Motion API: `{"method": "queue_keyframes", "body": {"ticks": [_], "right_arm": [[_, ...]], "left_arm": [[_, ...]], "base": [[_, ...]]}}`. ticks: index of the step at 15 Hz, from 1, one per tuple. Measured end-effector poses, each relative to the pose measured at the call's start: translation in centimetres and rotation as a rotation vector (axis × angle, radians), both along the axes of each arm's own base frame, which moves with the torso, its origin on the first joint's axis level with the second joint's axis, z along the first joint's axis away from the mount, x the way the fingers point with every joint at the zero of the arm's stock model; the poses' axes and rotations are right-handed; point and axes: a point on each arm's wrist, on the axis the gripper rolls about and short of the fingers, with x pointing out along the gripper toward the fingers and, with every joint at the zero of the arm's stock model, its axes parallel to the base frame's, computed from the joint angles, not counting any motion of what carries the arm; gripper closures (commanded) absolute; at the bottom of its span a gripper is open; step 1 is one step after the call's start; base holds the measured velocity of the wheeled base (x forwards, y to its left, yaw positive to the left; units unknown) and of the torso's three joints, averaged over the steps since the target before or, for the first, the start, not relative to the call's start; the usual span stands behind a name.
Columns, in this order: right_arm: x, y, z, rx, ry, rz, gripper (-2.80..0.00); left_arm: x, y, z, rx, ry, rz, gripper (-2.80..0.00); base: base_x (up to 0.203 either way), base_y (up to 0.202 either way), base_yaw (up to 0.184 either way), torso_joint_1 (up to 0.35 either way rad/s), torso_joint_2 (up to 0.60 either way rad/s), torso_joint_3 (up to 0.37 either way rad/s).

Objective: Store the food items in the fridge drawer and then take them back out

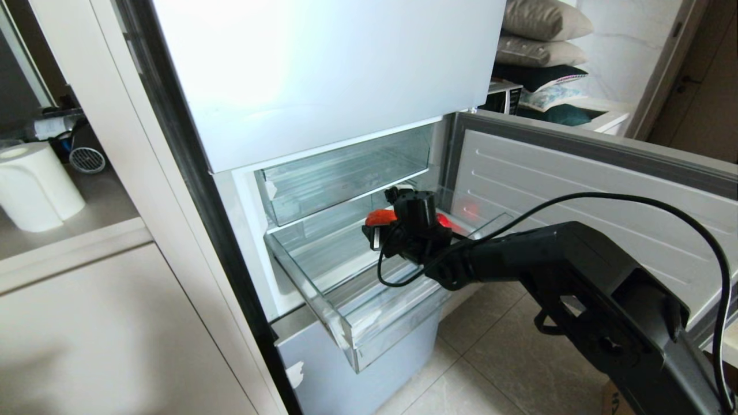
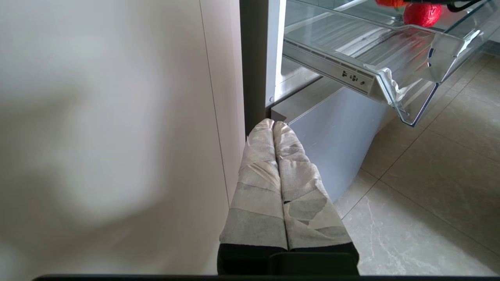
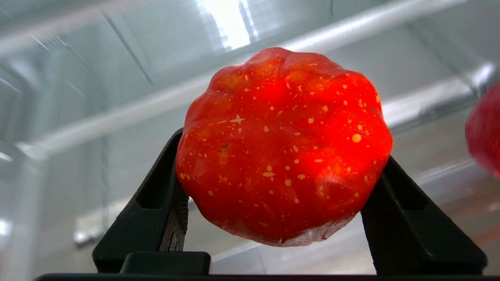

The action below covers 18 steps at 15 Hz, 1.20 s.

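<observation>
Over the pulled-out fridge drawer, the right gripper is clamped on a speckled red fruit. Beside the pale fridge, above grey floor tiles, the left gripper hangs with fingers pressed together.

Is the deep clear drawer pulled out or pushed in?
Pulled out: the fridge drawer juts past the fridge front, over the floor.

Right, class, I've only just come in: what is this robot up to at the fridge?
The right gripper is inside the pulled-out clear fridge drawer, gripping a ribbed red tomato-like fruit between its black fingers. A second red item sits in the drawer close by. The left gripper hangs shut and idle beside the fridge, near the floor. The shallower drawer above looks empty.
</observation>
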Motion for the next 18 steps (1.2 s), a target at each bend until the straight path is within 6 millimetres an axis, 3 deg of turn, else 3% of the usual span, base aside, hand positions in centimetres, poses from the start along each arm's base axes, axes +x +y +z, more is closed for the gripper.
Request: {"method": "queue_keyframes", "body": {"ticks": [8,9,18], "right_arm": [[0.7,-0.8,-1.0,-0.052,0.073,-0.013,0.0],[0.7,-0.9,-1.0,-0.053,0.076,-0.014,-2.8],[0.9,-1.1,-0.7,-0.041,0.059,-0.016,-2.8]], "left_arm": [[0.0,0.0,0.0,0.0,0.0,0.0,0.0],[0.0,0.0,0.0,0.0,0.0,0.0,0.0],[0.0,0.0,0.0,0.0,0.0,0.0,0.0]], "base": [[0.0,0.0,0.0,0.0,0.0,0.0],[0.0,0.0,0.0,0.0,0.0,0.0],[0.0,0.0,0.0,0.0,0.0,0.0]]}}
